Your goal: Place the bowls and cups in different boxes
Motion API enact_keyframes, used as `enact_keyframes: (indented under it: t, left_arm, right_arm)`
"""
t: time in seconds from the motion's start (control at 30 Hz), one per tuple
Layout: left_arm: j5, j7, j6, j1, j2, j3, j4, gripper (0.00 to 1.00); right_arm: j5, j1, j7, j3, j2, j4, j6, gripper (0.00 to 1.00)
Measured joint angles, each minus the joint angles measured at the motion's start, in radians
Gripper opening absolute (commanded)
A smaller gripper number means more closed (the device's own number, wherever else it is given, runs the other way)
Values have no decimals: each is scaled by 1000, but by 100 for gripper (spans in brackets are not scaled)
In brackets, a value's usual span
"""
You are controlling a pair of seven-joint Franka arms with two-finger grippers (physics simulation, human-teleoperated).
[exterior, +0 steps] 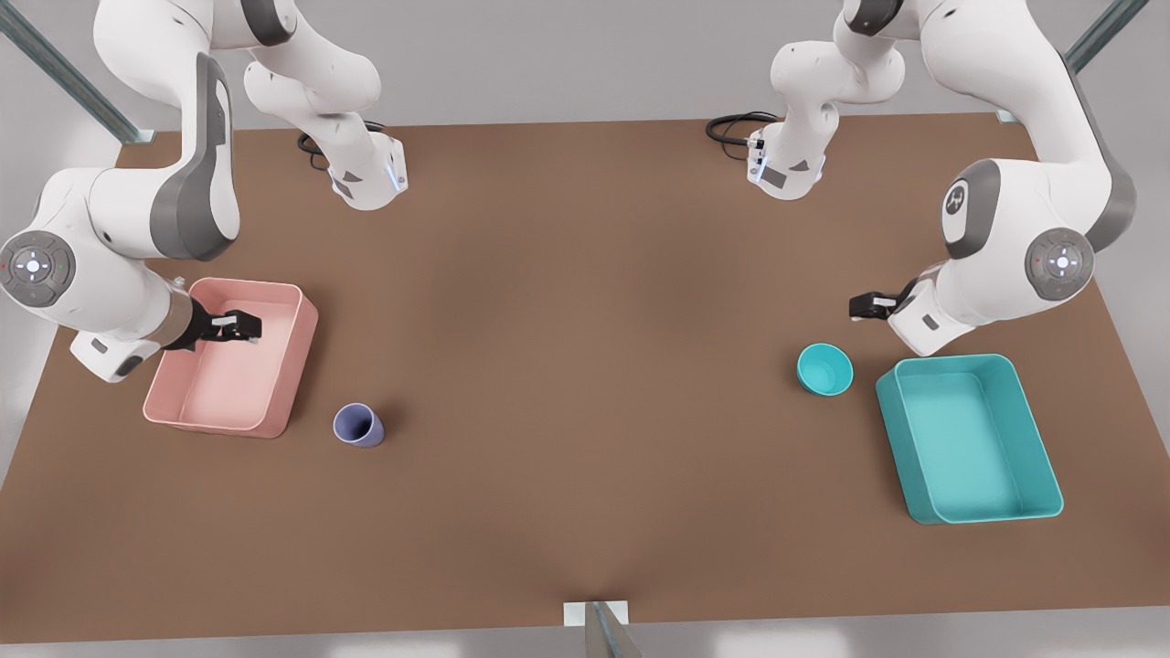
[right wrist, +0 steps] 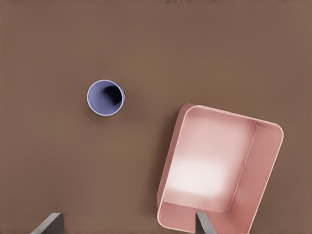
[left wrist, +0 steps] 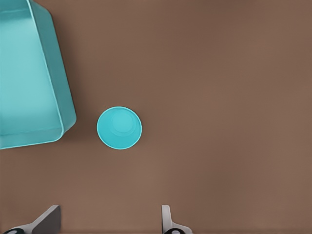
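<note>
Both wrist views cut off each gripper's fingers, though they stood apart. Left gripper hovered right of centre near the glossy teal bowl (upright, beside the teal box). Right gripper hung over the pink box; the lavender cup stood beside it.

Simulated robot lab, bare brown table, metal frame struts

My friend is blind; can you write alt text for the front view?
A brown table holds a pink box and lavender cup at the view's left, a teal bowl and teal box at its right, with a robot arm over each side.
</note>
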Motion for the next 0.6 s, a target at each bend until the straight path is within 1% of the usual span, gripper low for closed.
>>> enact_keyframes:
  t: [0.03,0.07,0.13,0.23,0.3,0.43,0.6]
  left_arm:
    - [0,1,4,0,0,0,-10,100]
    - [6,2,19,-10,-1,-3,-52,100]
    - [52,4,95,-68,13,-28,-183,100]
    - [144,6,302,-131,96,-43,-403,100]
    - [212,7,430,-143,147,-45,-489,100]
    - [325,10,585,-137,211,-44,-564,100]
    - [368,10,671,-120,256,-40,-591,100]
  right_arm:
    - [-1,1,-2,0,0,0,1,100]
    - [2,2,-3,1,10,3,2,100]
    - [20,16,-6,4,52,10,9,100]
    - [30,90,-9,8,171,4,68,99]
    - [33,98,-10,8,242,2,133,100]
    - [37,65,-11,5,306,-35,283,100]
    - [52,46,-12,4,316,-160,476,100]
